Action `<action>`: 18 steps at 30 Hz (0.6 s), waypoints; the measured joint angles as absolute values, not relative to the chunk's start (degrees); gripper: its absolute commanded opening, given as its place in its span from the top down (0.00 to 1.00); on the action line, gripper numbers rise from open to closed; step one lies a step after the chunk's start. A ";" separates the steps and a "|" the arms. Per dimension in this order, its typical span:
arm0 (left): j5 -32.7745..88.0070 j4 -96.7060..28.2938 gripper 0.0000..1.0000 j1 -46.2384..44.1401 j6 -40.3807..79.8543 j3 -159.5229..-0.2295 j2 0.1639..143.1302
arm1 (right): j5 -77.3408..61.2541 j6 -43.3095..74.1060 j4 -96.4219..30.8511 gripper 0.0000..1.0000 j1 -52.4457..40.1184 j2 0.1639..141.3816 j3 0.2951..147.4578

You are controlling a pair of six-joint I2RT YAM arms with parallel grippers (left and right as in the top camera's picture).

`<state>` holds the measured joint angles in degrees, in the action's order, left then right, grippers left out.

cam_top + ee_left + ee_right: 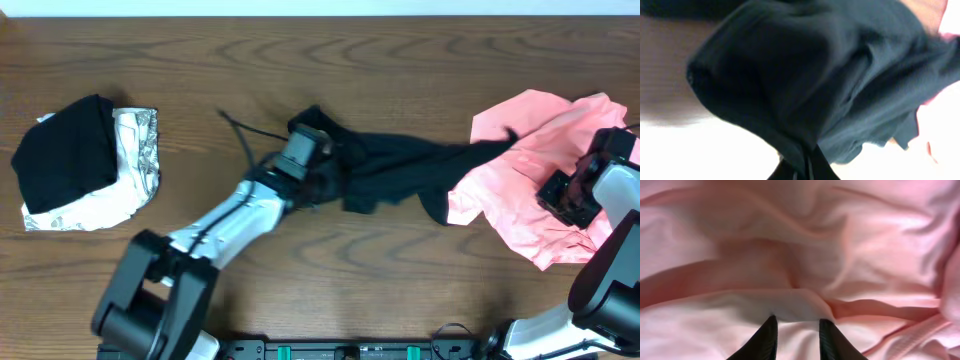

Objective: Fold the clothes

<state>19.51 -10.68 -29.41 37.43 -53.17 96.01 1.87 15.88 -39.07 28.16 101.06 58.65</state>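
Seen from overhead, the fingertips of the left tool (808, 164) were buried in the bunched black T-shirt (400, 165). Its wrist view showed blurred dark cloth running off the top and right edges, with the fingers cut by the bottom edge and hard to separate from the fabric. The right tool (798, 324) hid its own tips from above. In its wrist view the salmon-pink garment (520, 165) filled the picture past every edge, and whether the parted fingers pinched a fold could not be told. The folded black garment (65, 150) covered most of the white-grey patterned one (138, 165).
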 measured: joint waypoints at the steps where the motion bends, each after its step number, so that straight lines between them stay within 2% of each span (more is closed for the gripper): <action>1: 19.38 -11.86 0.94 -27.94 36.73 -53.17 95.46 | 1.93 15.88 -39.05 0.74 28.51 101.06 58.65; 7: 19.00 -17.26 0.94 -21.34 31.68 -53.17 92.44 | 2.24 15.81 -38.54 0.74 30.44 101.06 58.65; 18: 18.87 -27.18 0.94 -17.43 26.68 -53.17 91.70 | 3.31 14.26 -36.77 0.75 37.78 101.10 58.65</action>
<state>18.87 -27.18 -17.43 26.68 -53.17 91.70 3.31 14.26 -36.77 37.78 101.10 58.65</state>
